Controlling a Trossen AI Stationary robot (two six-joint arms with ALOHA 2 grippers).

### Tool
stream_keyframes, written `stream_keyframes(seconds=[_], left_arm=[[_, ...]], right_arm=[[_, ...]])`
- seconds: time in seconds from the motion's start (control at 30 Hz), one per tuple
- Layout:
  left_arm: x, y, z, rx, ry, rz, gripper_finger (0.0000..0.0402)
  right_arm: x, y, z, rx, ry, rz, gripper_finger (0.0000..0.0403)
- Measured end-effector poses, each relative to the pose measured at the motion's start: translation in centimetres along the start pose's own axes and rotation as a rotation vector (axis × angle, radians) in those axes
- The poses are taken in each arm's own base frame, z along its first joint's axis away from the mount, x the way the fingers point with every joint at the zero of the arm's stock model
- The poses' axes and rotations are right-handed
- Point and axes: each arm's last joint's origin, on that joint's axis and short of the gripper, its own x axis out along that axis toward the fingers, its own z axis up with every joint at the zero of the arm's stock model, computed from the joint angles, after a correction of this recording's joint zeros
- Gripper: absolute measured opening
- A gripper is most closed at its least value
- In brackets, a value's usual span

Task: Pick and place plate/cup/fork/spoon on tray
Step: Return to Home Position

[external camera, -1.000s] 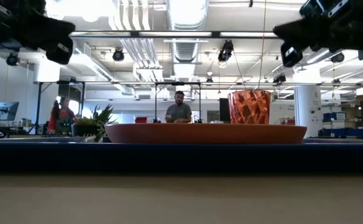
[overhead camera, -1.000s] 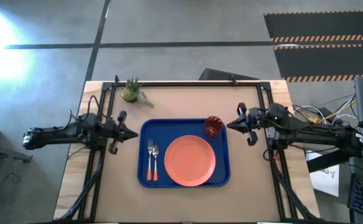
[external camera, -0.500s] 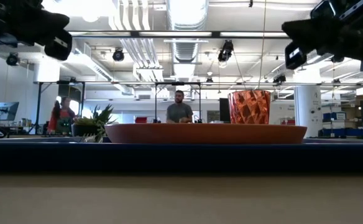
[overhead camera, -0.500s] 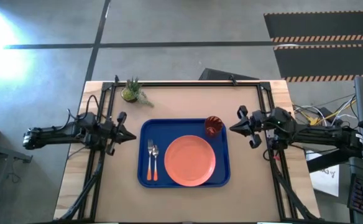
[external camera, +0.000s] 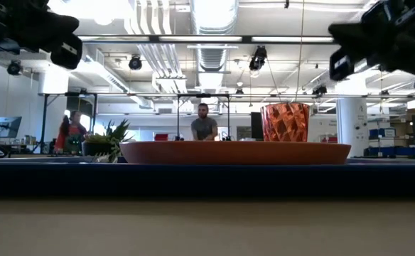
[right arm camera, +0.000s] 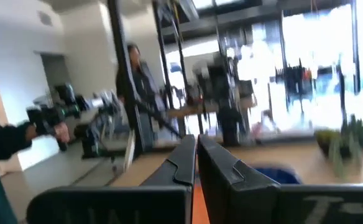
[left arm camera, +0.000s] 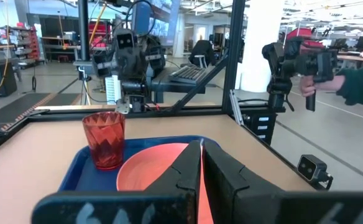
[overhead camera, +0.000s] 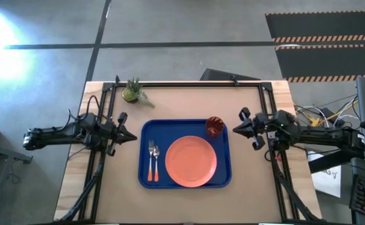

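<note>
The blue tray (overhead camera: 146, 128) lies at the table's middle. On it are the salmon-pink plate (overhead camera: 190, 161), the dark red cup (overhead camera: 214, 125) standing at its far right corner, and the orange-handled fork and spoon (overhead camera: 152, 161) side by side left of the plate. My left gripper (overhead camera: 134, 135) is shut and empty, hovering just left of the tray; its wrist view (left arm camera: 201, 146) looks over the plate (left arm camera: 156, 171) and cup (left arm camera: 104, 140). My right gripper (overhead camera: 235, 130) is shut and empty, hovering just right of the tray near the cup.
A small green potted plant (overhead camera: 132, 92) stands at the far left of the table. Black frame rails (overhead camera: 189, 84) run along the far edge and both sides. People show in the room beyond (external camera: 205, 126).
My right gripper has drawn back a little toward the table's right edge, away from the cup. My left gripper has drawn back slightly toward the left edge. The things on the tray have stayed put.
</note>
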Motion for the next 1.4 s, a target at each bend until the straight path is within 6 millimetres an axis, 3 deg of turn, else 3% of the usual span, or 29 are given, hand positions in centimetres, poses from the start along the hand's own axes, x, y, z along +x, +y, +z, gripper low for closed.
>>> stream_keyframes(seconds=[0.1, 0.33, 0.53, 0.67, 0.87, 1.03, 1.23, 1.4], left_arm=[[0.0, 0.0, 0.0, 0.000, 0.000, 0.000, 0.0000], [0.0, 0.0, 0.0, 0.000, 0.000, 0.000, 0.0000], [0.0, 0.0, 0.0, -0.001, 0.001, 0.000, 0.0000], [0.0, 0.0, 0.0, -0.001, 0.001, 0.000, 0.0000], [0.0, 0.0, 0.0, -0.001, 0.001, 0.000, 0.0000], [0.0, 0.0, 0.0, -0.001, 0.001, 0.000, 0.0000], [0.0, 0.0, -0.2, -0.006, 0.016, 0.001, 0.0000], [0.0, 0.0, -0.2, -0.007, 0.021, 0.001, 0.0000]], right_arm=[[-0.2, 0.5, 1.0, -0.044, -0.083, 0.044, 0.0009], [-0.2, 0.8, 2.1, 0.035, -0.120, 0.069, 0.0009], [0.6, 1.2, 4.9, -0.025, -0.155, 0.133, 0.0009], [1.7, 1.1, 6.4, 0.024, -0.066, 0.148, 0.0009], [3.6, 1.2, 7.5, 0.017, 0.202, 0.116, 0.0009], [3.3, 2.7, 8.1, -0.098, 0.194, 0.177, 0.0009], [0.7, 3.5, 5.4, 0.004, 0.134, 0.058, 0.0009], [-0.9, 3.8, 3.5, -0.007, -0.001, 0.070, 0.0009]])
